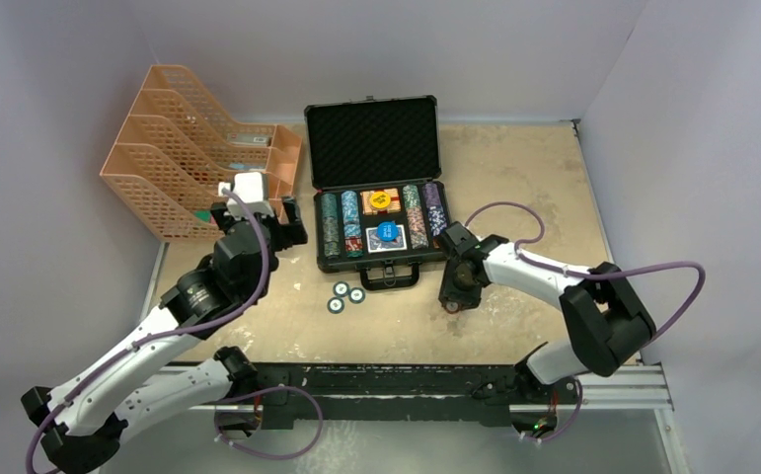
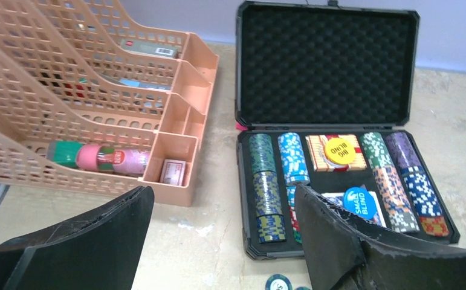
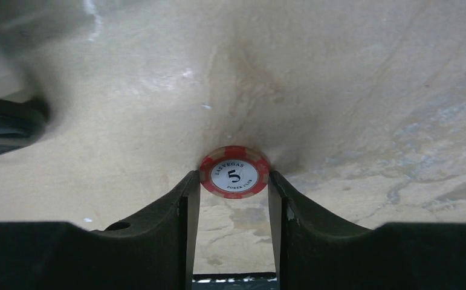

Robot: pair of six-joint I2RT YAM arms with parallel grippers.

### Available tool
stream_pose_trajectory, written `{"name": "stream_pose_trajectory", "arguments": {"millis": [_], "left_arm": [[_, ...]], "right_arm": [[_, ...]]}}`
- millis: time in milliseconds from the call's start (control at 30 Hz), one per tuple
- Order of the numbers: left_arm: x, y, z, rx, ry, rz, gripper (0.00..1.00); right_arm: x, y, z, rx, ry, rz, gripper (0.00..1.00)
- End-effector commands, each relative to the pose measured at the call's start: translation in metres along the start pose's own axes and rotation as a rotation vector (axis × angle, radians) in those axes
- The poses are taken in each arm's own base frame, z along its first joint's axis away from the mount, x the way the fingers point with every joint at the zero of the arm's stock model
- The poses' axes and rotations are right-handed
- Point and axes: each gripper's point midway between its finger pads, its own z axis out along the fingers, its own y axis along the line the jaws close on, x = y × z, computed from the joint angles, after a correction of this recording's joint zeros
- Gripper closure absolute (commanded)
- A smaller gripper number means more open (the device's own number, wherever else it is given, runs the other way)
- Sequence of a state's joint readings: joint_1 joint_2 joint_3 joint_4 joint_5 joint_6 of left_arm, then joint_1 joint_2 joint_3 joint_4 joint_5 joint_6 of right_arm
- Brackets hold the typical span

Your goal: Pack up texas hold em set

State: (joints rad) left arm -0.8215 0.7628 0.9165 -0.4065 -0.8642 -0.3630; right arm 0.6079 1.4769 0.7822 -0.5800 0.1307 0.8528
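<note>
The black case [image 1: 373, 136] stands open at the table's back middle, foam lid up. Its tray holds rows of multicoloured chips [image 2: 266, 187], a yellow button and a blue button on the blue-white card deck [image 2: 380, 212]. Three green chips [image 1: 344, 293] lie on the table in front of the case. My right gripper [image 3: 234, 181] points down at the table right of the case handle and is shut on a red-and-white "5" chip [image 3: 234, 172]. My left gripper [image 2: 224, 202] is open and empty, hovering by the case's left front corner.
An orange mesh file organiser [image 1: 187, 148] stands at the back left, holding small bottles and boxes [image 2: 100, 157]. The case handle [image 1: 389, 275] sticks out toward me. Grey walls close in the table on three sides.
</note>
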Motion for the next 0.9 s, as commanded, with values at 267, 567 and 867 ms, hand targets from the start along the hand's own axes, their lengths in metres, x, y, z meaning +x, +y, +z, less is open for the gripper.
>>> {"name": "stream_pose_trajectory", "arguments": {"millis": [267, 567, 867], "left_arm": [[0.079, -0.140, 0.004, 0.542, 0.329, 0.021, 0.22], [0.115, -0.198, 0.007, 0.689, 0.354, -0.356, 0.28], [0.139, -0.206, 0.010, 0.705, 0.340, -0.487, 0.38]], "right_arm": [[-0.045, 0.073, -0.062, -0.422, -0.203, 0.067, 0.60], [-0.072, 0.111, -0.098, -0.663, -0.331, 0.129, 0.60], [-0.089, 0.136, -0.148, -0.871, -0.397, 0.176, 0.59]]}}
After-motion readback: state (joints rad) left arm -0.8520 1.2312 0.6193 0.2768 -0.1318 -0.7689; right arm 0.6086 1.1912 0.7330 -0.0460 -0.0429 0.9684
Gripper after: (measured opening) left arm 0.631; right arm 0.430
